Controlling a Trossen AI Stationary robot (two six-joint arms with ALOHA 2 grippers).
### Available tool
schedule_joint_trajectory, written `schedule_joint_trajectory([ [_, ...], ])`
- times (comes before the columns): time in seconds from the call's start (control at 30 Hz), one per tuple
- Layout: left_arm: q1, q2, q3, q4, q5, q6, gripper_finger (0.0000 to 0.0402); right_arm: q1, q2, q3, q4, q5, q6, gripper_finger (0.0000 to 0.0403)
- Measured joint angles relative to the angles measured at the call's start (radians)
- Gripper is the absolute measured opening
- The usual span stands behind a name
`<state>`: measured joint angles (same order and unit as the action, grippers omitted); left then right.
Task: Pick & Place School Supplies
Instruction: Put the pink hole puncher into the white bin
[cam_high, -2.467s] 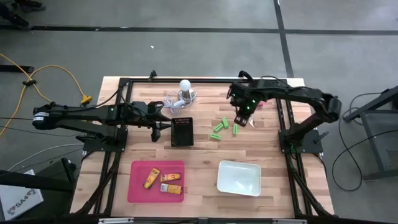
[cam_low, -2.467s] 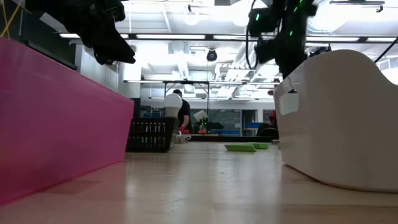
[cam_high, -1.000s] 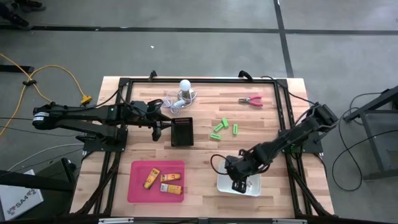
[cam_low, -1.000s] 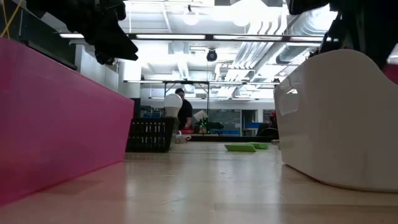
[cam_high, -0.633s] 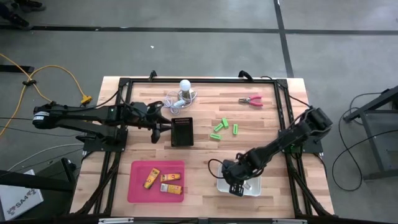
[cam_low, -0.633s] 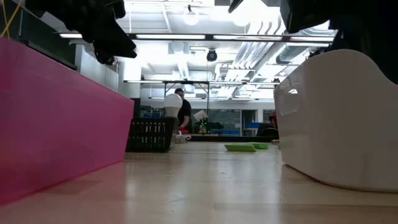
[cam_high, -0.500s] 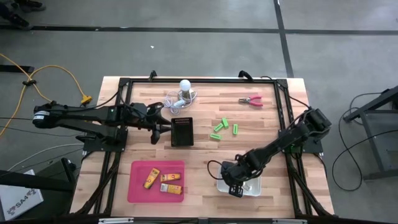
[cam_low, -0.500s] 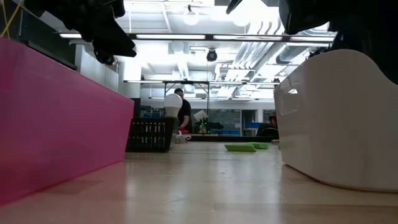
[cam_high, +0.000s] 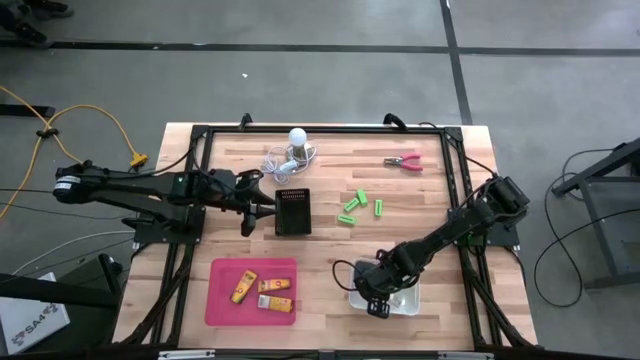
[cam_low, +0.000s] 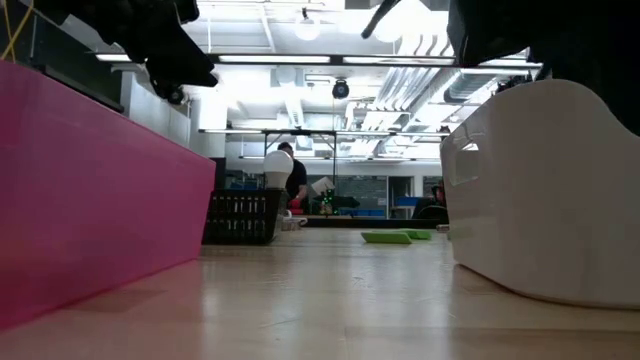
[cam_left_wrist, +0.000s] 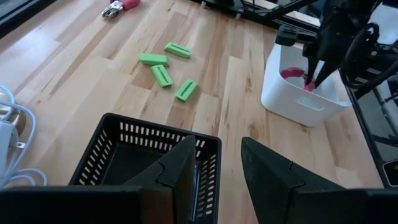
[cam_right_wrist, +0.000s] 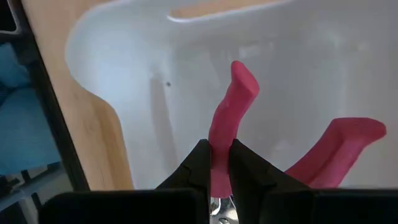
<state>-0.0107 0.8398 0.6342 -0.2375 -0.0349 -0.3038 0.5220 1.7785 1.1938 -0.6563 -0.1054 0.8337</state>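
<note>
while the right gripper pinches a pink-handled tool over the white bin, lower centre-right.
three yellow pieces sit in the pink tray; green pieces remain mid-table. left gripper part-open, empty.

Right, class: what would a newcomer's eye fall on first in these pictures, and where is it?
First, the right gripper pinching a pink-handled tool over the white bin at the table's front right. Next comes the bright pink tray at the front left, holding yellow-orange pieces. Then the green pieces, scattered mid-table to the right of the black basket.
</note>
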Motion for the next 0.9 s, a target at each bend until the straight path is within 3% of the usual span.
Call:
schedule_joint_trajectory([
  [0.43, -0.008, 0.000, 0.000, 0.000, -0.012, -0.001, 0.0127, -0.005, 0.041, 0.000, 0.013, -0.055, -0.020, 0.0030],
  [0.9, -0.008, 0.000, 0.000, 0.000, -0.012, -0.004, 0.0127, -0.005, 0.042, 0.000, 0.018, -0.054, -0.026, 0.0072],
])
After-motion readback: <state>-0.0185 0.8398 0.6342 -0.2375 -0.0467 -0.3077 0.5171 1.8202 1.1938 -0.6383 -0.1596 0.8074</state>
